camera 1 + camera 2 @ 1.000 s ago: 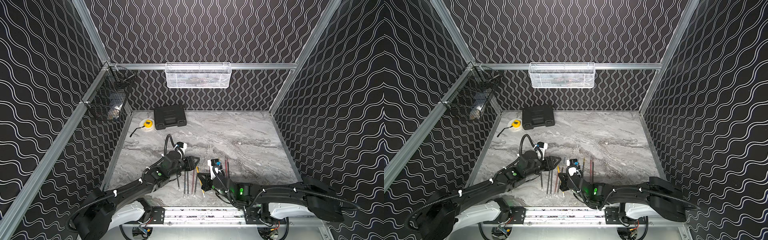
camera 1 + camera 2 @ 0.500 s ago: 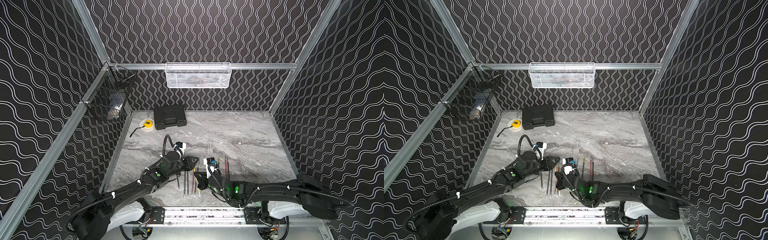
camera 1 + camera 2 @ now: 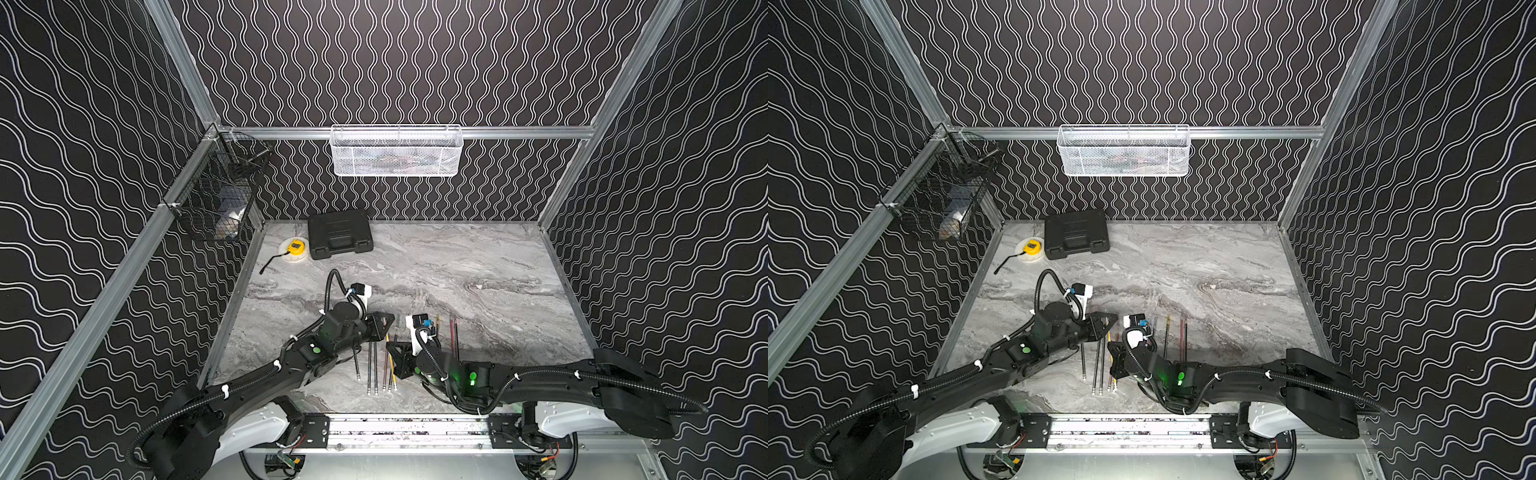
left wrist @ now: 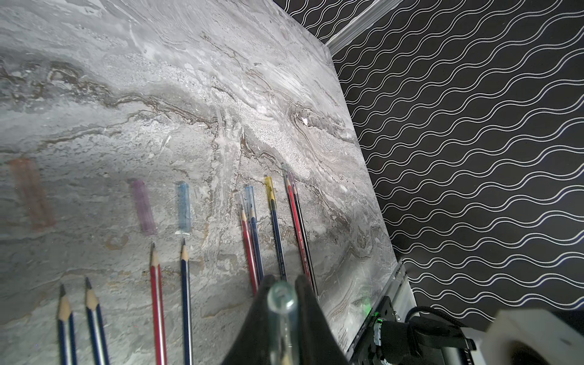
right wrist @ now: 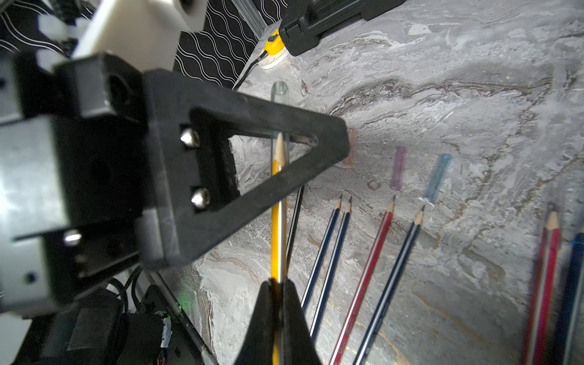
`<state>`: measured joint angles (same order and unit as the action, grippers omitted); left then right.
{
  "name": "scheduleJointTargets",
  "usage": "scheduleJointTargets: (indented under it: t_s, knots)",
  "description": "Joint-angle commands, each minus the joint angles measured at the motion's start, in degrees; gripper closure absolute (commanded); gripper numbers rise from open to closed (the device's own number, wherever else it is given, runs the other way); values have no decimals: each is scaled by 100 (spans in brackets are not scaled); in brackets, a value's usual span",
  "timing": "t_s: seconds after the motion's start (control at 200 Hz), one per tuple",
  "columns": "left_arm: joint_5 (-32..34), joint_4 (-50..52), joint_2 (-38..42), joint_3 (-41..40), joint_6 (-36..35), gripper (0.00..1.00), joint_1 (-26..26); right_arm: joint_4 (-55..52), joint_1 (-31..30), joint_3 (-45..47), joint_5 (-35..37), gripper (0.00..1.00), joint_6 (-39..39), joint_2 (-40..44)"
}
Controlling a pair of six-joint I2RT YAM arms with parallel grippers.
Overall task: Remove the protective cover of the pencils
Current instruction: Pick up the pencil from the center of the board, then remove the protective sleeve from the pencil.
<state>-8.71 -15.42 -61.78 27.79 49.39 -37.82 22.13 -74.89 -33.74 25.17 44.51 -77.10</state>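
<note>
Right wrist view: the right end effector (image 5: pixel 278 286) is clamped on the shaft of a yellow pencil (image 5: pixel 277 221). The sharpened tip sits inside a clear cover (image 5: pixel 280 93), visible through the window of the opposing finger.

Change noted: the left end effector (image 4: pixel 282 284), whose jaws stood partly apart a second ago, has now closed on that clear cover. The left wrist view shows the cover's round end pinched between the two black fingertips. The right end effector's hold on the pencil is unchanged over the same interval.

Assessment: pencil and cover are each secured by a separate arm, so the grasping stage for this pencil appears complete. The cover is not yet off. The next move calls for a straight pull along the pencil's axis; any sideways load risks snapping the point or slipping the thin cover.

Progress: three loose covers (image 4: pixel 184 205) lie on the bench (image 3: pixel 457 266) beyond four bare-tipped pencils (image 4: pixel 156 284). At least two further pencils near the right arm still wear covers, a blue-tinted one (image 4: pixel 249 194) and a yellow one (image 4: pixel 269 189). The task is judged partway done.
</note>
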Motion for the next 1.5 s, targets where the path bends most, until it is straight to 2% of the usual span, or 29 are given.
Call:
scheduleJointTargets:
  t_s: [0.0, 0.135, 0.225, 0.315, 0.51, 0.555, 0.656, 0.731, 0.806, 1.146, 1.496]
  knots:
    - [-61, -171, 0, 8, 26, 89, 12, 162, -2, -56, -29, 100, -14, -24]
    - [-61, -210, -20, -31, 82, 90, 11, 246, -3, -45, -69, 100, -3, -68]
    - [-20, -142, 38, -20, 62, 90, 12, 228, -7, -61, -75, 76, -17, -103]
    - [23, -106, 112, -17, 62, 90, 10, 191, -7, -87, -65, 66, 5, -137]
    - [-29, -106, 114, -19, 71, 90, 4, -40, -1, -363, -121, 63, -71, -352]
    - [-24, -77, 119, -17, 71, 90, 12, -47, -2, -425, -175, 65, -106, -420]
    - [14, -34, 177, -28, 61, 90, 12, -110, -3, -561, -257, 79, -152, -548]
    - [52, 23, 239, -28, 39, 90, 10, -64, 1, -566, -322, 93, -184, -593]
    - [95, 69, 287, -34, 36, 90, 11, 82, 1, -500, -400, 100, -229, -588]
    - [194, 191, 228, 38, -33, 92, 48, 621, -28, -221, -867, 100, -424, -560]
    - [439, 382, 219, 148, -105, 93, 184, 831, -207, 24, -944, 100, -369, -471]
